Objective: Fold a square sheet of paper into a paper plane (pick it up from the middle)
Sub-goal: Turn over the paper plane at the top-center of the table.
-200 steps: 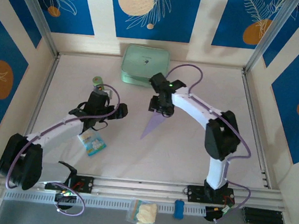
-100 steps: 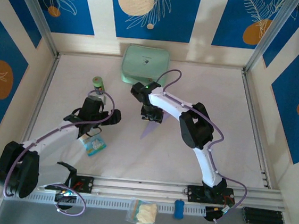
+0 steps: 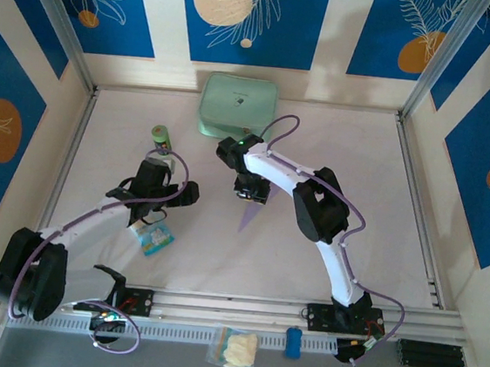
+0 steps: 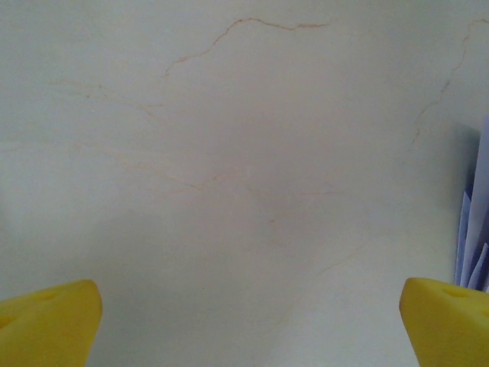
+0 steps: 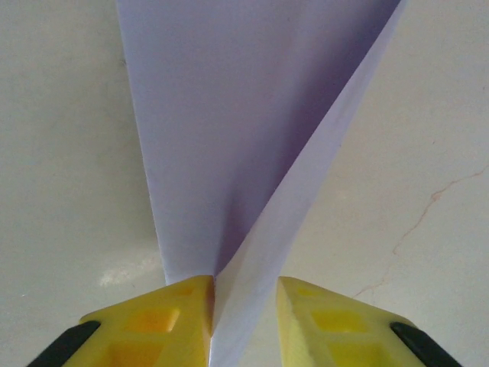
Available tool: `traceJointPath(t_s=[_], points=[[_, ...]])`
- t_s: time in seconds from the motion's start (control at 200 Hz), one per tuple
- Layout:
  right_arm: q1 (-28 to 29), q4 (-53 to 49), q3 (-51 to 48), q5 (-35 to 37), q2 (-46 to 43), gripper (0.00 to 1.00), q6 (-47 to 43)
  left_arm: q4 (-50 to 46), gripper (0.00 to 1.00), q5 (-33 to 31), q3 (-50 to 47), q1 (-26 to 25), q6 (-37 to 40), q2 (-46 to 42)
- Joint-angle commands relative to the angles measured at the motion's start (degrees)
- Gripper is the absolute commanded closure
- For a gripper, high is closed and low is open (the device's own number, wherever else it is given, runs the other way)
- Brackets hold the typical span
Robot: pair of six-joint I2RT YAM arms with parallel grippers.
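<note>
1. Two arms share one pale marbled surface [image 3: 402, 191]. A silver metal frame [image 3: 71, 156] fences it at the left, right and far edges, and a slotted rail [image 3: 241, 307] runs along the bottom.
2. Most of the open room is the right half of the top view, between the right arm and the frame. A second bare stretch lies at lower centre, between the paper tip and the rail.
3. The left and upper centre are tighter. A mint-green rectangular pouch [image 3: 237, 106] sits against the far edge, a small green cylinder [image 3: 161, 135] stands above the left arm, and a blue-and-white snack packet [image 3: 153, 237] lies just below it.
4. The lavender-purple paper plane [image 3: 246, 219], a narrow creased dart, lies at the centre of the top view. Its long axis runs nearly up and down the frame, its sharp tip points to the bottom and slightly left, and its wide end is under the right hand [image 3: 251, 193].
5. In the right wrist view the right hand [image 5: 244, 306] has its yellow fingers [image 5: 172, 313] drawn in narrow on either side of a fold of the paper plane [image 5: 229, 115]. Paper fills the gap, but whether it is pinched I cannot tell.
6. The left hand [image 4: 248, 317] is spread wide and holds nothing. In the top view it [image 3: 156, 192] is left of the plane and well apart from it.
</note>
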Motion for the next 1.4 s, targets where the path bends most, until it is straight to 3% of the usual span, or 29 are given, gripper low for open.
traceJointPath(t_s=[0.0,0.225,0.365,0.62,0.795,0.996,1.176,1.396], points=[[-0.6,-1.8,-0.5,1.1,0.5,0.75,1.8,0.3,0.01,1.2,0.8,0.6,0.1,0.7],[-1.2,-1.4,-0.5,1.3,0.6,0.8,1.5,0.2,0.0,1.5,1.4,0.6,-0.2,1.2],[-1.2,-0.3,-1.0,1.5,-1.2,0.95,0.2,0.3,0.01,2.0,1.9,0.9,-1.4,1.6],[-0.8,10.6,-5.9,-2.0,-11.8,0.98,-7.2,2.1,0.01,5.4,2.5,4.7,-3.5,1.7],[-0.9,27.6,-13.5,-13.6,-19.8,0.98,-14.9,7.6,0.01,8.8,2.1,7.3,-6.5,1.5],[-2.1,42.8,-19.0,-26.2,-21.1,0.97,-20.2,9.6,0.01,11.2,3.6,7.7,-9.1,2.7],[-4.4,55.9,-26.2,-37.3,-20.1,0.97,-19.3,11.8,0.0,14.8,3.5,7.7,-11.6,4.2],[-8.3,66.2,-35.2,-44.7,-18.6,0.96,-16.4,15.7,0.03,19.3,2.5,7.4,-14.9,6.9]])
